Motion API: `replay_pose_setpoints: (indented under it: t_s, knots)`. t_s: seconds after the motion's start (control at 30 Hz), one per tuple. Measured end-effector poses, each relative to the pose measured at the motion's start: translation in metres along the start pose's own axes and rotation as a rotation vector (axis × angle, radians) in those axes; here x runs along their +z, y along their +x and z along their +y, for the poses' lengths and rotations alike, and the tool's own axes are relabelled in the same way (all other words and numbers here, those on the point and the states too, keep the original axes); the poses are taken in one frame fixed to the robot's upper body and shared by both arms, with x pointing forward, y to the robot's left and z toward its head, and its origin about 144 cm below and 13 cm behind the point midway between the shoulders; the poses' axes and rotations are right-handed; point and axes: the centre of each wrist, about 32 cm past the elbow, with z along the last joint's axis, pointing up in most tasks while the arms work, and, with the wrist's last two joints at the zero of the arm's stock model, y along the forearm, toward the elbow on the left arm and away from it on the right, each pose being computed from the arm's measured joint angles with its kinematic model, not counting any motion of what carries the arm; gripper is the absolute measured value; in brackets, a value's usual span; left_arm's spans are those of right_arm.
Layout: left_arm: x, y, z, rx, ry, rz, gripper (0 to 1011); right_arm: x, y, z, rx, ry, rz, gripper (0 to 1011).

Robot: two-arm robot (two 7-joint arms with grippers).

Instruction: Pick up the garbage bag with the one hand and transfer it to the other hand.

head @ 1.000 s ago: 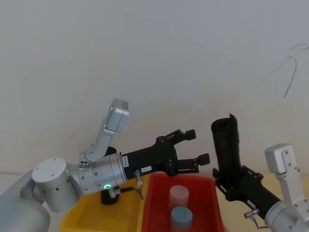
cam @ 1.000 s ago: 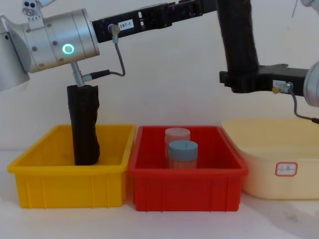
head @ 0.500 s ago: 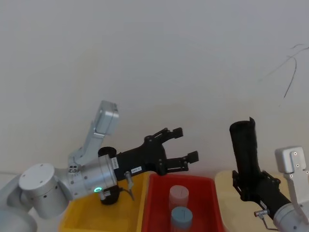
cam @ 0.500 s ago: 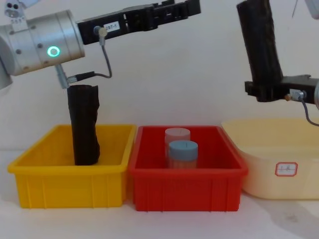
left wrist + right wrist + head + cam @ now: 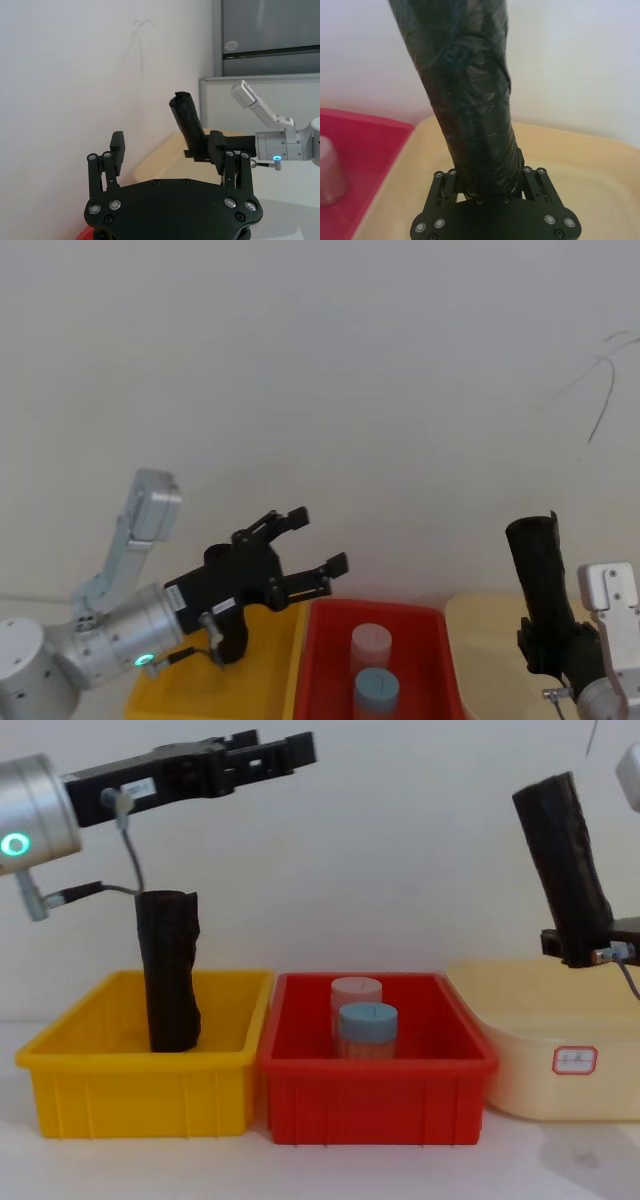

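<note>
Head view: garbage bag (image 5: 540, 575) near-upright, top leaning left, above beige tub (image 5: 480, 615); right tool (image 5: 548, 640) clamped on lower end. Chest view: left tool (image 5: 285, 745) empty, fingers apart, high over yellow bin (image 5: 140, 1095), well apart from bag.

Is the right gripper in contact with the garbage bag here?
Touching. In the right wrist view the right gripper is shut on the garbage bag, its fingers pressed against both sides of the bag's lower end.
</note>
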Motion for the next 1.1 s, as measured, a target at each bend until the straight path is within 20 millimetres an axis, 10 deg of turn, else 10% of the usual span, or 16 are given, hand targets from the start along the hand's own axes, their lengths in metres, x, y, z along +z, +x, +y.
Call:
replay_pose_setpoints:
  t_s: [0.57, 1.1]
  knots:
    - [0.002, -0.017, 0.04, 0.124, 0.008, -0.01, 1001, 0.002, -0.007, 0.005, -0.104, -0.067, -0.017, 972]
    - [0.0, -0.021, 0.051, 0.158, 0.022, 0.001, 1002, 0.01, -0.011, -0.022, 0.057, -0.052, -0.034, 1001]
